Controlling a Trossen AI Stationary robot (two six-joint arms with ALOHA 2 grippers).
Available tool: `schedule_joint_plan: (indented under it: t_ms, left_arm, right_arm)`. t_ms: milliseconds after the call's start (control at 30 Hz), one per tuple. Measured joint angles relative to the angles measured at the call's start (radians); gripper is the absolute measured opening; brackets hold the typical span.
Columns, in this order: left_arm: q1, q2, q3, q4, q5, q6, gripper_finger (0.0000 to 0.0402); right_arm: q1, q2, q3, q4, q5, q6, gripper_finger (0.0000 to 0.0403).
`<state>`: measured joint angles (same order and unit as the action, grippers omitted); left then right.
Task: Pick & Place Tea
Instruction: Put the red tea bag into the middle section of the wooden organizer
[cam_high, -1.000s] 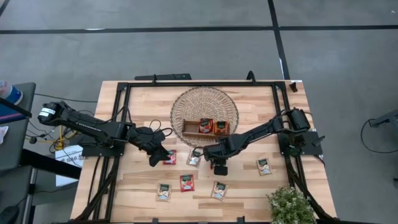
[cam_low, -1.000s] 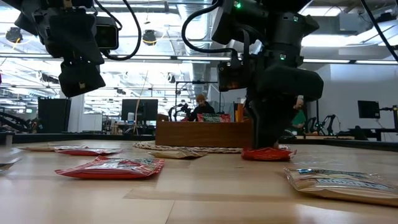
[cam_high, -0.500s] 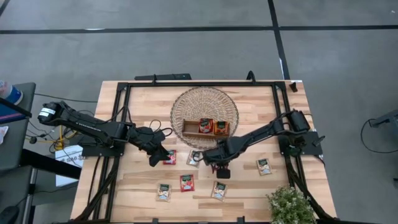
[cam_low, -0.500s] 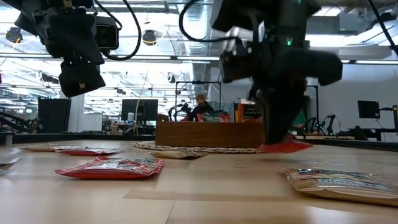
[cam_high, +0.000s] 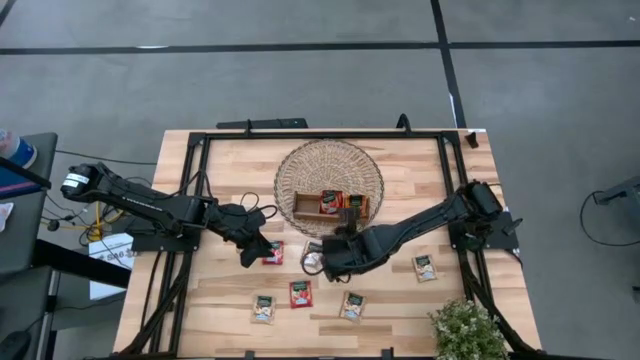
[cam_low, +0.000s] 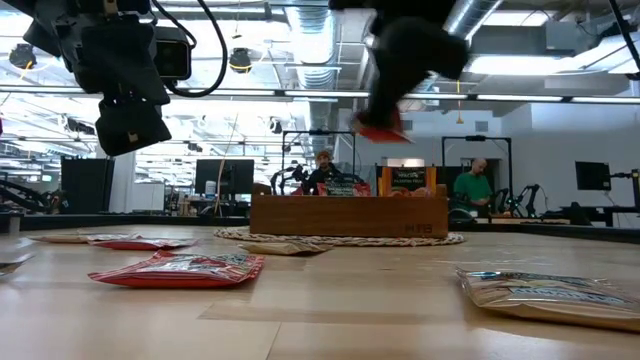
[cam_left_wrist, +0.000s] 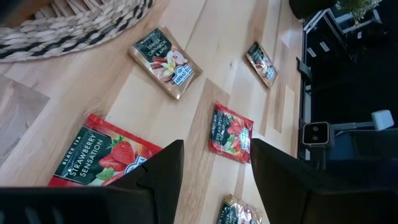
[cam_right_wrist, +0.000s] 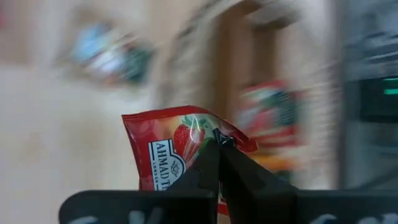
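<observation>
Pinching a red tea sachet (cam_right_wrist: 177, 149) by its edge, the right fingers (cam_right_wrist: 214, 163) hang above the table (cam_high: 420, 180).

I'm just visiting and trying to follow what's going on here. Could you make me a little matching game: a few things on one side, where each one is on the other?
Things:
1. red sachet
2. wooden tray
3. left gripper
4. plant

Places:
A. at the table's corner
B. on the wicker basket
C. pinched in the right gripper, above the table
D. open, above a strawberry sachet

Pairs: 1-C, 2-B, 3-D, 4-A
</observation>
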<state>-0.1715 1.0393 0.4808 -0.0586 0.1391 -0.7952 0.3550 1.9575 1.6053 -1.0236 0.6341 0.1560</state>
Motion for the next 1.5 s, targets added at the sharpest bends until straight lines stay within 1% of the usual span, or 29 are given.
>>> schedule_joint_plan:
  t_ms: [67, 133, 400, 500, 567, 633, 733, 800, 1133, 1500]
  left_arm:
    - [0.000, 0.000, 0.000, 0.000, -0.004, 0.000, 0.0177]
    - [0.000, 0.000, 0.000, 0.000, -0.005, 0.001, 0.0177]
    - [0.000, 0.000, 0.000, 0.000, -0.012, 0.001, 0.0177]
    - [0.000, 0.000, 0.000, 0.000, -0.012, 0.017, 0.0177]
    - [0.000, 0.000, 0.000, 0.000, -0.013, 0.021, 0.0177]
    - [0.000, 0.000, 0.000, 0.000, -0.016, 0.021, 0.0177]
    - [0.000, 0.000, 0.000, 0.000, -0.020, 0.024, 0.0177]
    - [0.000, 0.000, 0.000, 0.000, -0.021, 0.024, 0.0177]
    - [0.000, 0.000, 0.000, 0.000, -0.023, 0.024, 0.0177]
    - [0.000, 0.000, 0.000, 0.004, -0.023, 0.023, 0.0177]
  right_arm:
    - [-0.013, -0.002, 0.017, 0.010, 0.112, -0.012, 0.0001]
    - [-0.036, -0.002, 0.020, 0.028, 0.167, -0.027, 0.0001]
    - [-0.152, 0.014, 0.018, 0.059, 0.271, -0.036, 0.0001]
    - [-0.185, 0.023, 0.008, 0.106, 0.297, -0.043, 0.0001]
    - [-0.194, 0.031, -0.006, 0.103, 0.297, -0.099, 0.0001]
    - [-0.192, 0.042, -0.015, 0.159, 0.325, -0.158, 0.0001]
    - [-0.177, 0.053, -0.025, 0.159, 0.362, -0.183, 0.0001]
    - [-0.170, 0.069, -0.019, 0.204, 0.371, -0.182, 0.0001]
    - [-0.160, 0.143, -0.021, 0.193, 0.366, -0.178, 0.0001]
    - [-0.176, 0.142, -0.022, 0.165, 0.348, -0.104, 0.0001]
